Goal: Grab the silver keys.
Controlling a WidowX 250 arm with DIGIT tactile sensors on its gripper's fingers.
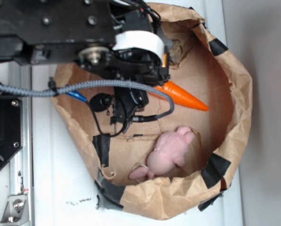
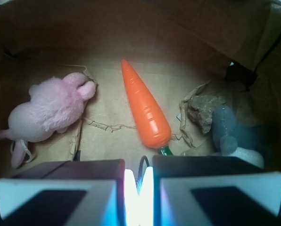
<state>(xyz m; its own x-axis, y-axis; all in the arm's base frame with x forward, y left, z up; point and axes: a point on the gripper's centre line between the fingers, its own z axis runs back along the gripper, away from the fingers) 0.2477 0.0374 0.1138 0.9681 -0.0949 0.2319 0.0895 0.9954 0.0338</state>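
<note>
The robot arm (image 1: 60, 28) is built of matte black blocks and plates, its broad upper link set with small round screw heads and holes. Just beside that link sits a silver, ribbed circular hub (image 1: 92, 55), and next to the hub a white band (image 1: 139, 41) wraps around the wrist housing. A grey braided cable (image 1: 103, 85) runs along under the hub, with thin black wires looping below it near a round black part (image 1: 102, 101). In the wrist view the gripper (image 2: 138, 188) shows two black blocky fingers (image 2: 60, 188) with white front faces, a narrow bright slit between them.
</note>
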